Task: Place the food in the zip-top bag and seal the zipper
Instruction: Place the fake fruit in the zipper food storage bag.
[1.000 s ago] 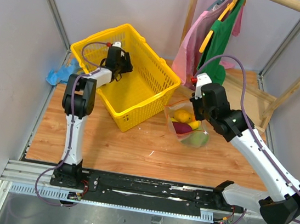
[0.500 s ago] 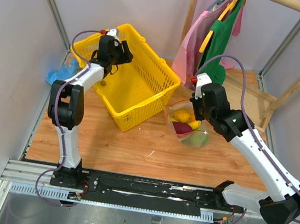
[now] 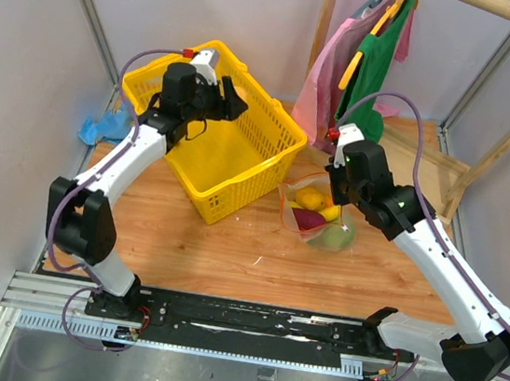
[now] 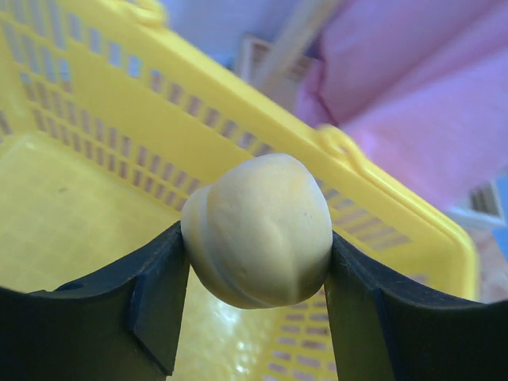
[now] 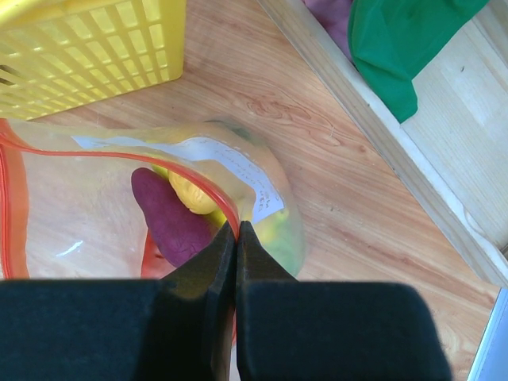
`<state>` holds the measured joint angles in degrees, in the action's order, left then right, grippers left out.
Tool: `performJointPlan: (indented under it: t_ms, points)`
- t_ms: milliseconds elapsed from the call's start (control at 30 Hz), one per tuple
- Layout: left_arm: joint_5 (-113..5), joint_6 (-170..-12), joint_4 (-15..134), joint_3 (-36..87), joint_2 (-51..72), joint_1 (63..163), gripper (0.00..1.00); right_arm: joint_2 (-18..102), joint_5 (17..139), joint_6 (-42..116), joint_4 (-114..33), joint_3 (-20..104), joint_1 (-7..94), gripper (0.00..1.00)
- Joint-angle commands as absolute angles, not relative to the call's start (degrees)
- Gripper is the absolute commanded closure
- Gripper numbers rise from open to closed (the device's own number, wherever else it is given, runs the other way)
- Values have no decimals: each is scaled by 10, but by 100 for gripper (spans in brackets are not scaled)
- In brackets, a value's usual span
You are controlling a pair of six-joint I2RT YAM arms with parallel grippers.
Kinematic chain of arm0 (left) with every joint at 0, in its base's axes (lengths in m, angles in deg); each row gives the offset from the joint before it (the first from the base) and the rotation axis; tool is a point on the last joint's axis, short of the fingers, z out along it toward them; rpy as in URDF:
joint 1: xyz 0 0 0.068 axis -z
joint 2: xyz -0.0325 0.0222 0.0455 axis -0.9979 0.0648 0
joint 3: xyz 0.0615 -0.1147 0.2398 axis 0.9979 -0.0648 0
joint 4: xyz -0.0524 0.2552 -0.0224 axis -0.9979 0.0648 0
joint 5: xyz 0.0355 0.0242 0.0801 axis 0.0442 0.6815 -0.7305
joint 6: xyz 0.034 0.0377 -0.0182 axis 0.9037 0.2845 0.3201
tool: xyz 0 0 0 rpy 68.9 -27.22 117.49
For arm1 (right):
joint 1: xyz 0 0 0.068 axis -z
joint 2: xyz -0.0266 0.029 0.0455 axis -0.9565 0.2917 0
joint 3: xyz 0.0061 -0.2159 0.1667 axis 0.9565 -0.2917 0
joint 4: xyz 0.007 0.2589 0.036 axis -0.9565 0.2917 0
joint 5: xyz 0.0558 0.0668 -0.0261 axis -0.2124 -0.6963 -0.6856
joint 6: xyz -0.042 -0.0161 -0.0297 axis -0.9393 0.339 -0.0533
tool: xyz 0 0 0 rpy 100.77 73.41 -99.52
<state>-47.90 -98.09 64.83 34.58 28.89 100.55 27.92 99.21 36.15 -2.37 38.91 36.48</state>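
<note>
A pale yellow round fruit [image 4: 258,230] is clamped between the fingers of my left gripper [image 4: 258,244], held above the inside of the yellow basket [image 4: 119,103]. From above, that gripper [image 3: 234,103] hangs over the basket's [image 3: 238,174] back right part. The clear zip-top bag [image 3: 319,216] lies right of the basket with its mouth open. Inside are a yellow piece [image 5: 190,194], a purple piece [image 5: 163,218] and a green piece [image 5: 278,230]. My right gripper [image 5: 236,230] is shut on the red-orange zipper [image 5: 202,184] at the bag's rim.
Pink [image 3: 322,77] and green [image 3: 375,65] clothes hang from a wooden rack at the back right, over its raised wooden base [image 3: 420,151]. A blue cloth [image 3: 99,123] lies left of the basket. Grey walls close in on both sides.
My left gripper has risen from inside the basket and swung right with the fruit in it. The right arm and the bag have stayed put.
</note>
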Motion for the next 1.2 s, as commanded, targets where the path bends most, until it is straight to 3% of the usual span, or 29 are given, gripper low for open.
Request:
performJointPlan:
  t_ms: [0,367,867,1033,1167]
  points:
    - [-440,-948,655,302,201,1051,88,274,998,394,-11,414,375,99]
    - [-440,-867,636,189,47,1195,88,264,979,425,-6,412,375,99]
    - [-419,-801,680,217,120,1365,86,242,953,428,0,408,374,99]
    - [-434,-805,677,240,167,1388,79,231,949,422,0,404,374,99]
    - [-456,-802,676,251,200,1405,64,224,945,421,-2,400,374,99]
